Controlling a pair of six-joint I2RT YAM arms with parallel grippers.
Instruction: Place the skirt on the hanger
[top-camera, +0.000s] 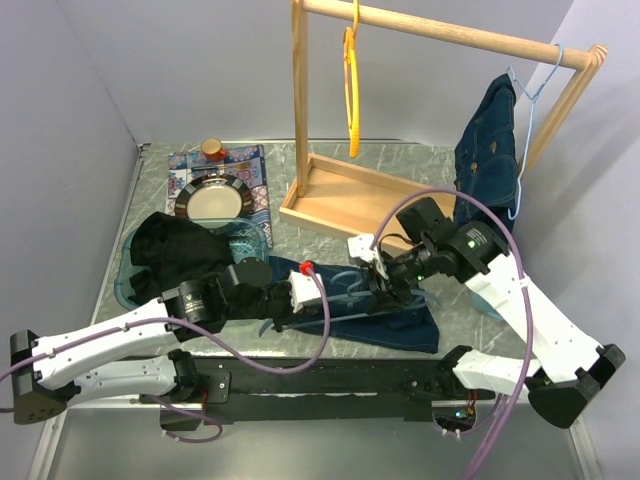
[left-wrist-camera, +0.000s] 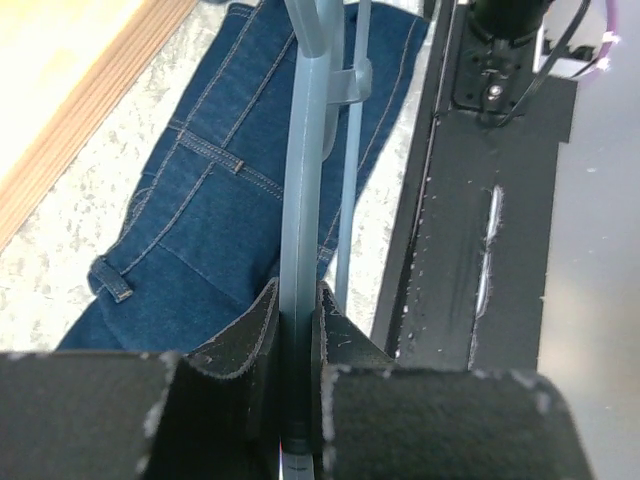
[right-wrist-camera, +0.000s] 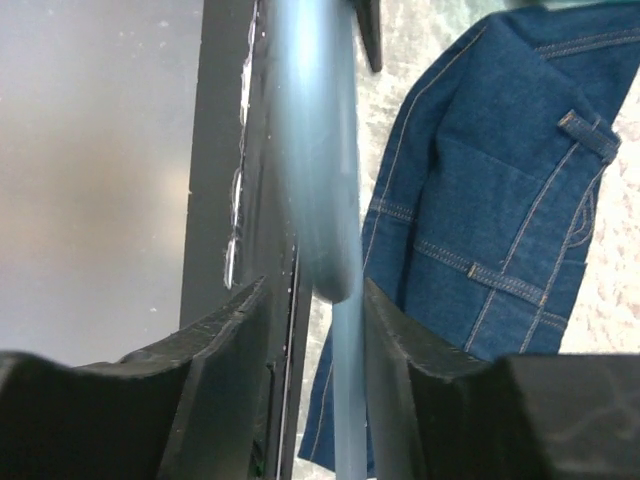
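Left pincer clamping hanger, long axis running toward right pincer

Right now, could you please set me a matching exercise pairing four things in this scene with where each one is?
Things:
1. yellow plastic hanger
2. dark blue denim skirt
3. black crumpled cloth
4. pale blue plastic hanger

Places:
A. flat on the grey table
B. clamped in the left claw
C. in the clear blue tub
D. hooked on the wooden rail

Pairs: 1-D, 2-A, 3-C, 4-B
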